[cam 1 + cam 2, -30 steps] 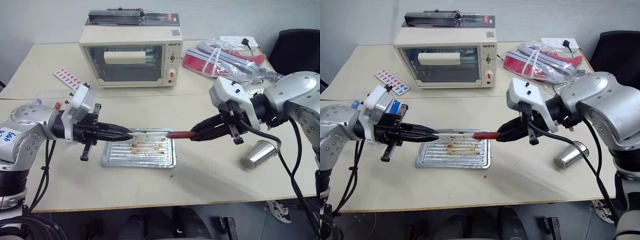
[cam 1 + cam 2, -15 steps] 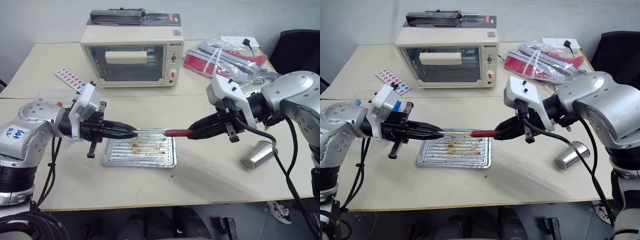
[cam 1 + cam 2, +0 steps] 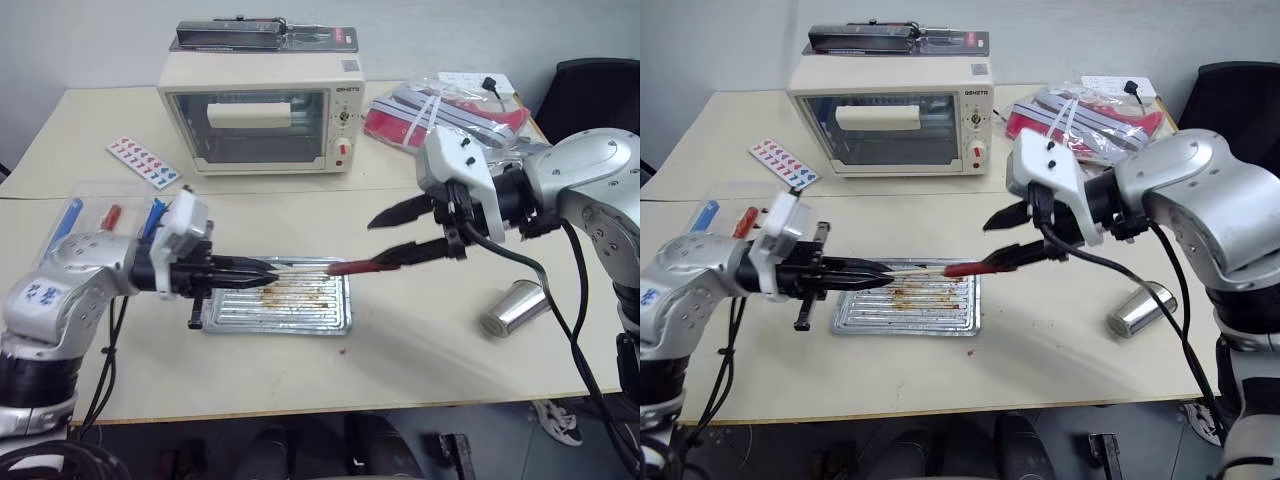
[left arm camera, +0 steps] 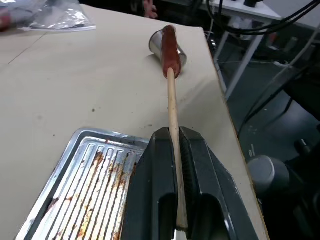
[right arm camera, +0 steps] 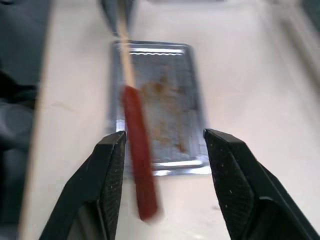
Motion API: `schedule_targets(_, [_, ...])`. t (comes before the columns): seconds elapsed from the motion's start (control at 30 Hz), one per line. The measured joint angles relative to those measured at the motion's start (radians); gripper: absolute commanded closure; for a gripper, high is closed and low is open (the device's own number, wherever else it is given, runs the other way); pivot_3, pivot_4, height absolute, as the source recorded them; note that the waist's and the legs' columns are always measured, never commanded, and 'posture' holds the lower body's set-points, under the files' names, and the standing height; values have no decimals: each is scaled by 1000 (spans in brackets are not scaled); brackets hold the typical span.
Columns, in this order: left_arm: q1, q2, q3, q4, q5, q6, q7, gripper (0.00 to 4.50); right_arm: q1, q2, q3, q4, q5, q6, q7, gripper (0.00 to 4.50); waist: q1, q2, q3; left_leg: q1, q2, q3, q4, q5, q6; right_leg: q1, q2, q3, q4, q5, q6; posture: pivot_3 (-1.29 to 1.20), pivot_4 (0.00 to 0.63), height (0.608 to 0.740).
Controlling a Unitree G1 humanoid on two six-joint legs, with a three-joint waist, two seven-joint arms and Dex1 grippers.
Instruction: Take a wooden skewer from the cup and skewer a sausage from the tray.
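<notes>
Two grippers meet above the tray [image 3: 275,310], which lies flat on the tabletop [image 3: 400,350] with brown grease stains on its ribbed bottom. Left gripper [image 3: 268,268]: fingers pressed together, pinching the wooden skewer [image 3: 300,267] near its blunt end; the skewer runs roughly level over the tray's far edge toward the right arm. Sausage [image 3: 352,266]: dark red, threaded on the skewer's far end and held clear of the tray. In the left wrist view the skewer [image 4: 173,115] emerges from between the two fingers, with the sausage [image 4: 169,44] at its tip. Right gripper [image 3: 408,230]: fingers spread, one above and one below the sausage's end; the lower fingertip lies just beside the sausage, and contact cannot be told. In the right wrist view the sausage [image 5: 138,150] sits between the parted fingers [image 5: 107,185], closer to one of them. Cup [image 3: 515,307]: lying on its side on the tabletop, well apart from the tray, below the right arm. Behind the tray stand a cream toaster oven [image 3: 262,105] and, to its right, a plastic bag with red contents [image 3: 440,115].
</notes>
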State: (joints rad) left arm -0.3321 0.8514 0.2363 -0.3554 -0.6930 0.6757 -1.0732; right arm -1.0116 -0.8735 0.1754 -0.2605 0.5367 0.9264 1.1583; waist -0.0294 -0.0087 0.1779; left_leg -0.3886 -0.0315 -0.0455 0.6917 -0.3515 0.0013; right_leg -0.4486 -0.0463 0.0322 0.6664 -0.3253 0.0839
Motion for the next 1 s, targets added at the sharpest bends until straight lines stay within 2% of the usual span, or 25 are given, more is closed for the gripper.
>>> schedule_targets(0.07, [80,-19,90,-52,0,12,89,4500,11,51,-61,22,19,-4,-45,1945,2,0,0,0,0,0,0,0,0,0,0,0,1,0,0,0,150,740])
schedule_targets(0.17, [180,-59,201,-124,0,24,208,4500,21,81,-124,21,69,21,-82,1312,5,0,0,0,0,0,1,0,0,1,0,0,0,0,0,0,150,740])
schedule_targets(0.3, [331,-135,386,-196,10,37,364,4500,90,111,-169,-18,116,38,-125,153,7,-1,-1,0,0,0,2,-1,1,2,0,0,-1,0,0,0,150,740])
schedule_targets(0.33, [358,-144,429,-203,13,38,399,4500,101,121,-175,-17,118,38,-145,24,8,-1,-1,0,0,0,2,-1,1,2,0,0,-3,0,0,0,150,740])
schedule_targets(0.47, [417,-190,564,-204,57,15,520,4500,128,150,-188,-25,130,33,-187,24,10,-1,-1,1,0,0,2,-1,1,2,0,0,-4,0,0,0,150,740])
schedule_targets(0.53, [423,-191,589,-149,95,-12,557,4500,138,169,-188,-31,147,34,-201,24,10,-1,-1,1,0,0,2,-1,1,2,0,0,-3,0,0,0,150,740])
schedule_targets(0.73, [379,-178,578,46,172,-67,622,4500,144,176,-198,-84,200,44,-242,24,21,-2,-1,1,0,0,2,-1,1,2,0,0,-4,0,0,0,150,740])
schedule_targets(1.0, [301,-159,516,176,229,-86,664,4500,163,175,-218,-102,232,58,-287,24,26,-3,-2,1,0,0,1,-1,1,2,-1,0,-3,0,0,0,150,740])
